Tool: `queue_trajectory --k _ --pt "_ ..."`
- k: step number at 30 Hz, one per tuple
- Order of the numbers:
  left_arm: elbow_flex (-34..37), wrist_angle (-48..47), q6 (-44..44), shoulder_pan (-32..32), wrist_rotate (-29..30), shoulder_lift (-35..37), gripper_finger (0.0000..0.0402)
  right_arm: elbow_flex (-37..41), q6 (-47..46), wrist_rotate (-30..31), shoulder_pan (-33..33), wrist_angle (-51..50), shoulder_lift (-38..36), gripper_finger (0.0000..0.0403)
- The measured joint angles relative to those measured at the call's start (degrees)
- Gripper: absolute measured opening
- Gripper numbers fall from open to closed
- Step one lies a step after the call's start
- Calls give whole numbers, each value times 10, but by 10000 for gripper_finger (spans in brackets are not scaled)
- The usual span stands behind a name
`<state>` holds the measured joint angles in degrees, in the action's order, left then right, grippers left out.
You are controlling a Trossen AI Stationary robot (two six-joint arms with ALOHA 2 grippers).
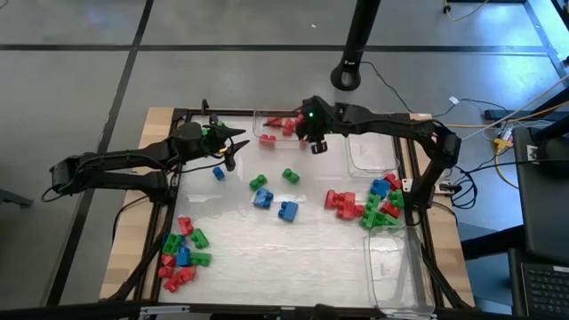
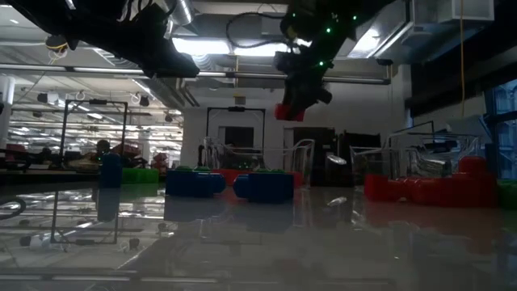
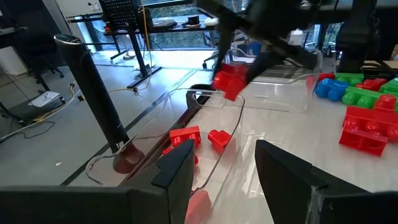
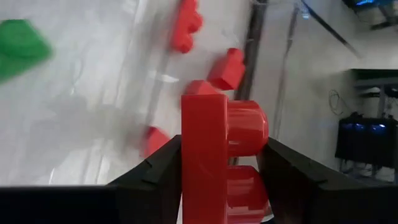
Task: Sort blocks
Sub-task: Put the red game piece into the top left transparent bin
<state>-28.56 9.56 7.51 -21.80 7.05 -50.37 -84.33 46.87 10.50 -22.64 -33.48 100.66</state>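
My right gripper (image 2: 300,95) hangs above the far clear bin (image 1: 271,133), shut on a red block (image 4: 214,155). Four red blocks (image 3: 186,135) lie on that bin's floor. My left gripper (image 3: 224,171) stands open and level at the table's far left, pointing at the bin, with nothing between its fingers. Loose red, green and blue blocks lie in a heap at the near left (image 1: 182,253) and a heap at the right (image 1: 373,206). A few single blocks (image 1: 287,211) lie mid-table. My right gripper pinches the red block between its two fingers, one on the flat underside (image 4: 191,168), the other against the studs (image 4: 252,134). The fingers slant down from the table's right. The block (image 2: 287,111) is lifted clear, above the bin.
A second clear bin (image 1: 369,153) stands at the far right and a third (image 1: 391,267) at the near right. A black frame (image 1: 178,116) rims the table. The glossy sheet between the heaps is free room.
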Motion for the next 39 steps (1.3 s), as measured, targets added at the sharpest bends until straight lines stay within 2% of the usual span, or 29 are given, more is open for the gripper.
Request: queue_trajectory --k 14,19,22,33,35,39 --pt "0 0 5 0 0 0 159 0 16 20 -14 75 11 184" --pt "0 0 6 0 0 0 159 0 14 37 -14 65 18 191" --pt "0 0 6 0 0 0 159 0 14 53 -14 64 25 221" --pt "0 0 6 0 0 0 159 0 14 50 -13 53 32 388" --pt "0 0 5 0 0 0 159 0 14 50 -13 41 30 395" --pt "0 0 5 0 0 0 159 -12 14 49 -8 -9 27 379"
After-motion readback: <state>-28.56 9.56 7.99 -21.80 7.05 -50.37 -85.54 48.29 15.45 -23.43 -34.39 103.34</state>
